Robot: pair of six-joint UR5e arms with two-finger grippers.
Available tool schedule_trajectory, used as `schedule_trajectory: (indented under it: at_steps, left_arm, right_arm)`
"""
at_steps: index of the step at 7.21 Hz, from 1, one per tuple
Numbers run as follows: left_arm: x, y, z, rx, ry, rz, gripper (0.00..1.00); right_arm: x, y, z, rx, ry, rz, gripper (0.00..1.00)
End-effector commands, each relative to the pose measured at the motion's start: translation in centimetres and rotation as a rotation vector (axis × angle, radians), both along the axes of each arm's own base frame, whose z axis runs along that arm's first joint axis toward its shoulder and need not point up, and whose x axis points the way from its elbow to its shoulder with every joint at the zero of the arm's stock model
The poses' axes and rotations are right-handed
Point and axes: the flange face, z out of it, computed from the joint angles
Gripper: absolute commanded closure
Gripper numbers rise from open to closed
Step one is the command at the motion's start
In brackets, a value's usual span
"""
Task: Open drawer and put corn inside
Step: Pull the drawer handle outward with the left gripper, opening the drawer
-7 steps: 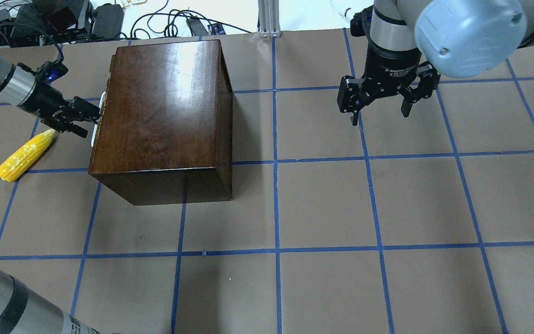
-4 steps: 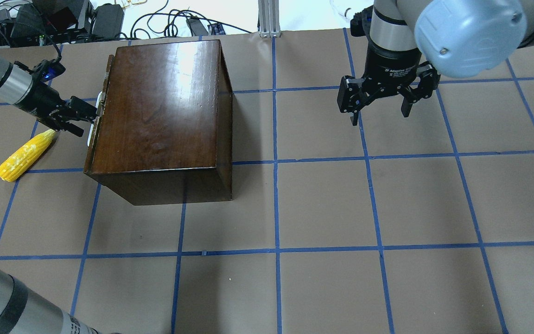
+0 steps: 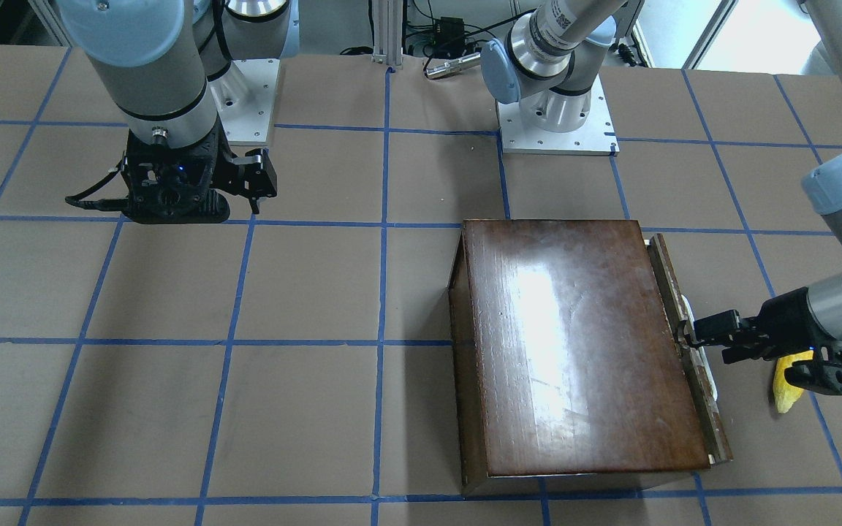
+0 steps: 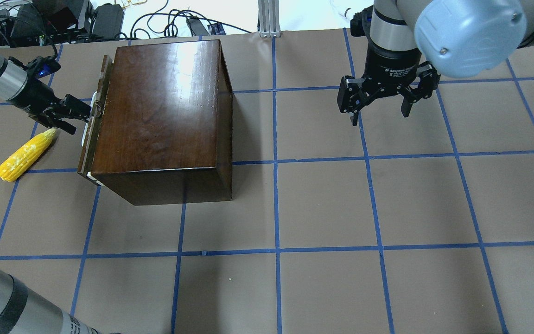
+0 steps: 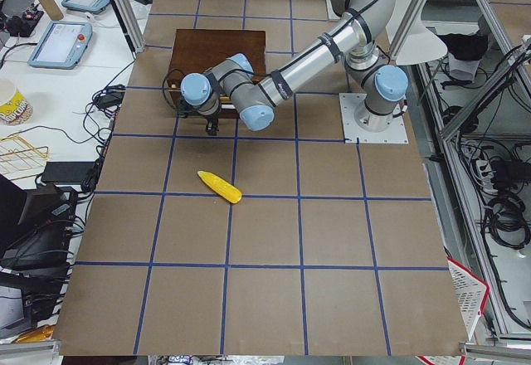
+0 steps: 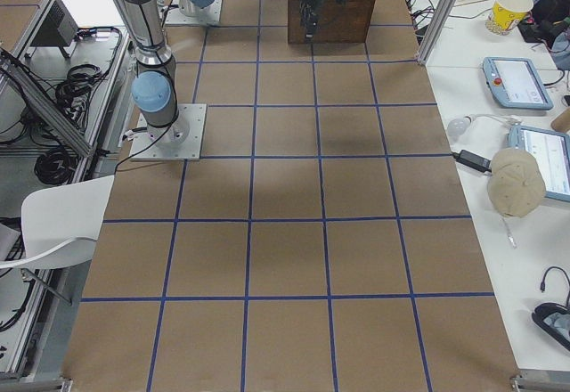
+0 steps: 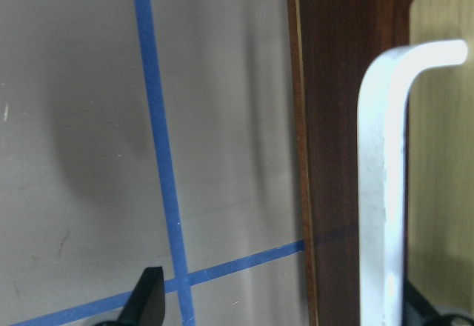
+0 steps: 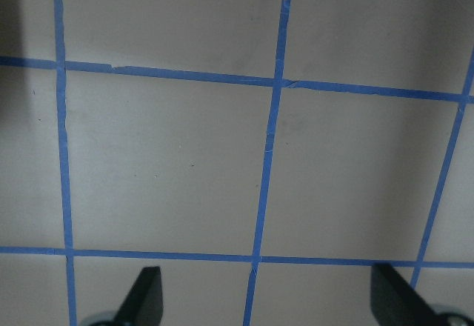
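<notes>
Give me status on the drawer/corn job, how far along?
Done: the left gripper, jaws open, has one finger hooked behind the white handle, and the drawer front stands a crack proud of the box. In hand: the pull; no opening big enough for anything shows. Left: pick up the corn, lying on the table beside the box, and put it inside. The right gripper hangs open, idle.

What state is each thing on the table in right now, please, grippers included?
Drawer: open a crack, front panel just clear of the box.
Corn: lying flat beside the box, untouched, not in the drawer.
Left gripper: open, one finger hooked behind the drawer's handle.
Right gripper: open, empty, well away from the box.
</notes>
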Motion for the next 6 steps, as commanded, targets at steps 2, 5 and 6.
schedule_trajectory:
  at_steps: [2, 5, 6]
  left_arm:
    - [0.5, -0.2, 0.6, -0.011, -0.032, -0.035, 0.00]
    - [1.1, -0.6, 1.4, -0.013, -0.072, -0.046, 0.00]
    - [1.9, -0.5, 1.2, -0.015, -0.071, -0.047, 0.00]
  right_arm:
    - [0.0, 0.0, 0.0, 0.000, 0.000, 0.000, 0.00]
    - [0.0, 0.0, 0.0, 0.000, 0.000, 0.000, 0.00]
    - [0.0, 0.0, 0.0, 0.000, 0.000, 0.000, 0.00]
